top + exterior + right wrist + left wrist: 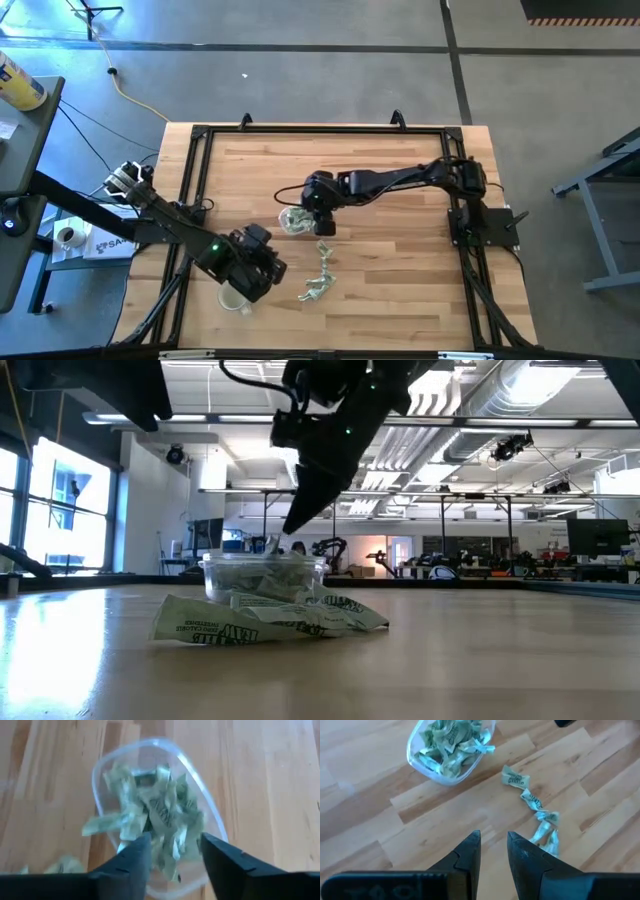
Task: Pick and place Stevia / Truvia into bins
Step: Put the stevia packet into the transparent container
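Near the table's middle, one clear tub (292, 221) sits heaped with crumpled green-and-white sachets (150, 815); roughly five more loose sachets (320, 277) trail beside it. Directly above the tub, the right gripper (172, 852) hangs parted, gripping nothing. Nearby, the left gripper (493, 851) hovers slightly apart, empty.

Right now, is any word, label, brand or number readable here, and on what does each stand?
None reads whole.
Sachets on the table: green print, too blurred to read.
Sachets in the clear tub: print too crumpled to read.
White box beside the table: dark letters, partly hidden, unreadable.
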